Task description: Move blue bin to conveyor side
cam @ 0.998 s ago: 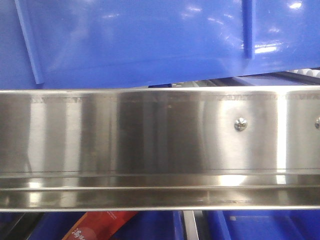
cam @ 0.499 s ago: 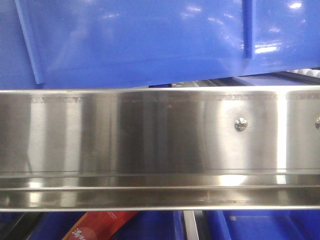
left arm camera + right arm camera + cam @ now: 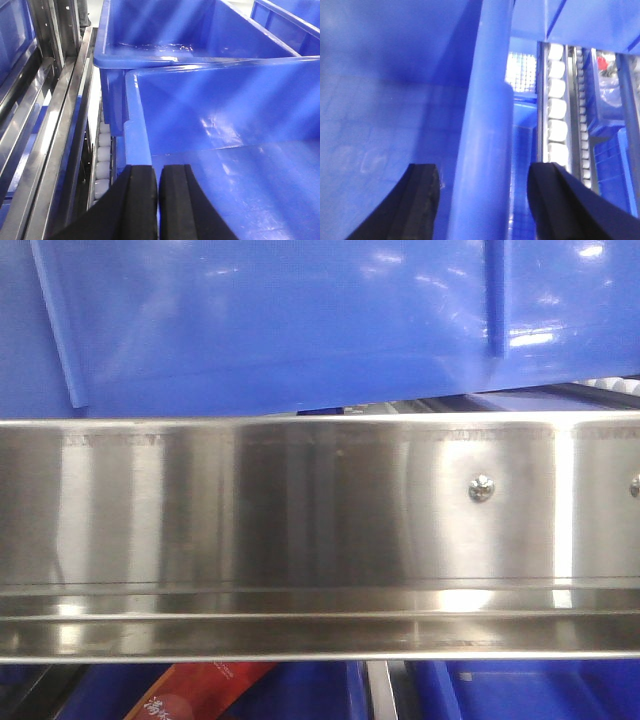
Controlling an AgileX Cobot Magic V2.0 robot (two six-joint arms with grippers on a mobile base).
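Note:
The blue bin (image 3: pixel 300 320) fills the top of the front view, its glossy ribbed wall just above a steel rail. In the left wrist view its open inside (image 3: pixel 225 115) spreads to the right. My left gripper (image 3: pixel 158 200) is shut over the bin's left rim, with only a thin sliver between the black pads. I cannot tell whether they pinch the wall. My right gripper (image 3: pixel 485 172) is open and straddles the bin's thick right rim (image 3: pixel 485 100), one finger inside the bin and one outside. The conveyor side is in view.
A brushed steel rail (image 3: pixel 320 530) crosses the front view, with a red packet (image 3: pixel 200 695) below it. Another blue crate (image 3: pixel 165 30) stands right behind the bin. White rollers (image 3: pixel 102 165) (image 3: pixel 557 100) and steel rails (image 3: pixel 45 125) run along both sides.

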